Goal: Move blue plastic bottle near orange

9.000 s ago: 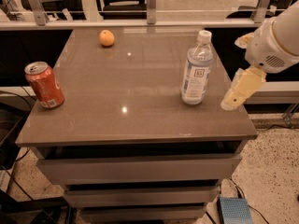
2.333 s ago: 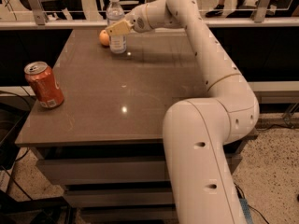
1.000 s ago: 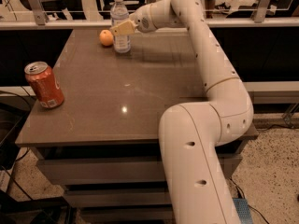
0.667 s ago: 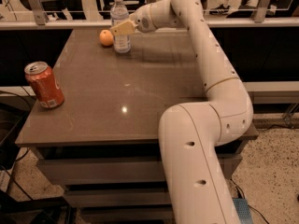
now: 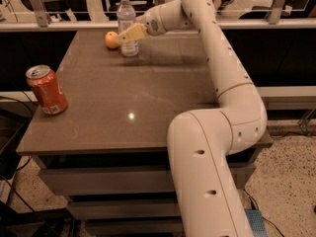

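Observation:
The blue plastic bottle [image 5: 126, 19] stands upright at the table's back left, its base on the tabletop, right next to the orange [image 5: 111, 39] on the orange's right side. My gripper [image 5: 129, 35] reaches in from the right at the bottle's lower half. One tan finger [image 5: 133, 32] lies across the front of the bottle and the other is hidden behind it. The gripper is open around the bottle.
A red soda can [image 5: 47, 89] stands near the table's left front edge. The brown table [image 5: 148, 102] has drawers below it. A railing and chairs stand behind the back edge. My white arm [image 5: 222, 73] arches over the table's right side.
The bottle was carried from the table's right side to the back left, beside the orange. Over the last second the bottle and gripper have barely shifted.

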Controlling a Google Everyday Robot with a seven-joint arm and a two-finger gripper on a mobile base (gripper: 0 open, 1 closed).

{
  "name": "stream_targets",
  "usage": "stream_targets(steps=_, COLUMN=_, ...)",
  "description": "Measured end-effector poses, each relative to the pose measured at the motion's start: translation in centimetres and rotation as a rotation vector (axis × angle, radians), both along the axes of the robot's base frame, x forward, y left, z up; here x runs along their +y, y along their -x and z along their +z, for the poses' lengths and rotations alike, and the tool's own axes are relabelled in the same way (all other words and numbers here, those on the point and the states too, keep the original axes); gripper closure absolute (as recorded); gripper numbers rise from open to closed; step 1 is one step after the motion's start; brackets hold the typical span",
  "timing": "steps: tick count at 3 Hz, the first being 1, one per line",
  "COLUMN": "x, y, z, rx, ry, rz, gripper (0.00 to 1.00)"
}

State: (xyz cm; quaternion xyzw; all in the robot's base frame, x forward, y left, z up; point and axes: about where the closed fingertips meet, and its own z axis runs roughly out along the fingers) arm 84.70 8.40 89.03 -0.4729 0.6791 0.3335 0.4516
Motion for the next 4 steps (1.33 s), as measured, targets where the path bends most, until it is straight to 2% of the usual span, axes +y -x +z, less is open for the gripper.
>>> stream_targets(steps=1, x=-0.3, y=0.5, z=-0.2, rx=0.014, ry=0.009, rz=0.013, gripper=0.0)
stream_targets(steps=2, x=-1.7, y=1.1, z=0.1, rx=0.025, ry=0.013, rz=0.017, gripper=0.0)
stream_targets(steps=3, x=-4.2, y=1.8, z=0.8, rx=0.035, ry=0.004, rz=0.007, gripper=0.0)
stream_targets(steps=4, x=-8.1, y=3.1, z=2.4, rx=0.037, ry=-0.002, rz=-0.015, gripper=0.0)
